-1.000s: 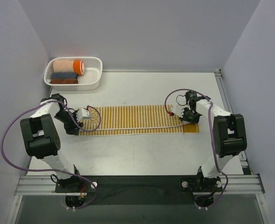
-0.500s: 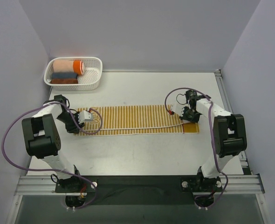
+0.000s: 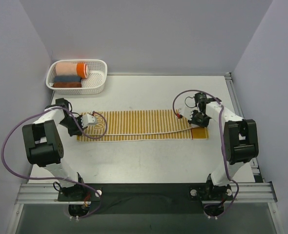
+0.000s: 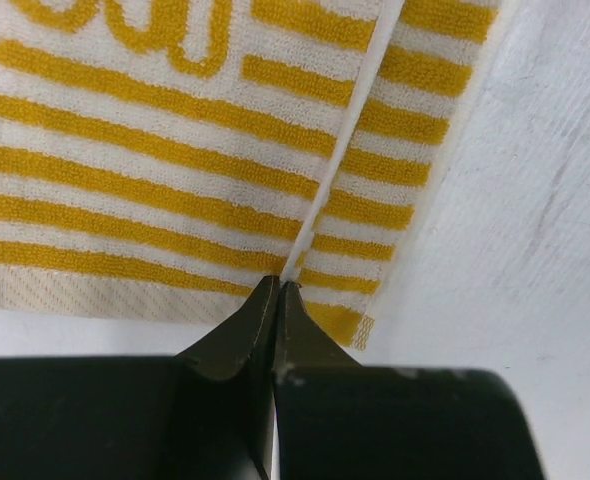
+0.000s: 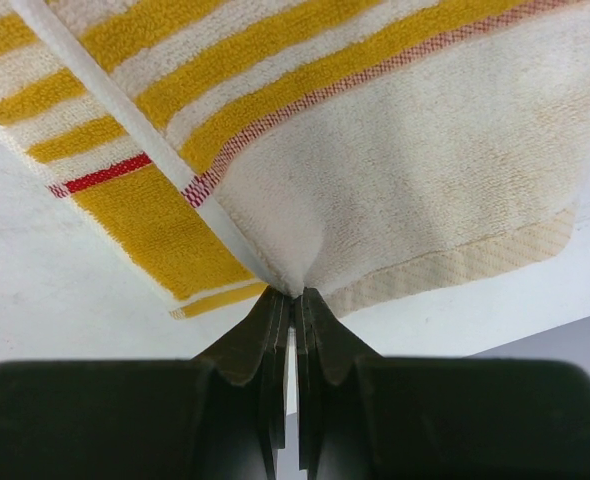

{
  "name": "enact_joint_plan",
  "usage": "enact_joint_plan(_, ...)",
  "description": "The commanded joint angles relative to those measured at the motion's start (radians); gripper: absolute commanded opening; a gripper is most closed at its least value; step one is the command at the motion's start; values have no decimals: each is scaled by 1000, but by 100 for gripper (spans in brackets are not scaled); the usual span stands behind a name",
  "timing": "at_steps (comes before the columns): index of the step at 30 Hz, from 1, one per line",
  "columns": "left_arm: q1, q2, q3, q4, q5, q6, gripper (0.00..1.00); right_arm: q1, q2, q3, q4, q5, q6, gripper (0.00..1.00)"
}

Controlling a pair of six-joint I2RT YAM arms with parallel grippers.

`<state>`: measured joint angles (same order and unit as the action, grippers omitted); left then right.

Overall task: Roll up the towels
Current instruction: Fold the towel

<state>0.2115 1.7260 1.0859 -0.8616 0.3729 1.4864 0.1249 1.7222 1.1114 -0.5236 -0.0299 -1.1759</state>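
Both ends of the striped towel [image 3: 139,125] pinched; cloth flat on the surface [image 3: 149,161].
It lies lengthwise between the arms. The left pincer [image 4: 275,290] is clamped on one end's edge, the right pincer [image 5: 293,295] on the opposite end. Judged: light, limp terry with good friction, so it should sag and buckle. Best held at the short end hem, near the corners.

The top camera is looking down from high above the towel [image 3: 139,124], taking in its whole length. Each wrist camera is peering past its own fingers [image 4: 230,345], very close to one towel end, which the top view is also showing.
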Motion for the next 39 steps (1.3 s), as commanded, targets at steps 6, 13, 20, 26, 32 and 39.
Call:
enact_joint_plan(6,55,-55,129,-69,119,-74,0,-14,-39,68,-85,-21,9,0)
enact_joint_plan(13,89,-71,216,-155,167,-83,0,-16,-88,62,-107,-13,-13,0)
enact_joint_plan(20,114,-124,174,-218,167,-11,0,-36,-142,19,-128,-27,-22,0)
enact_joint_plan(26,109,-103,108,-214,144,5,0,-21,-79,-33,-121,-45,18,0)
enact_joint_plan(32,101,-43,3,-94,86,-35,0,15,-27,-65,-108,-57,51,0)
enact_joint_plan(39,66,41,6,-11,51,-138,0,21,68,-42,-98,-44,96,0)
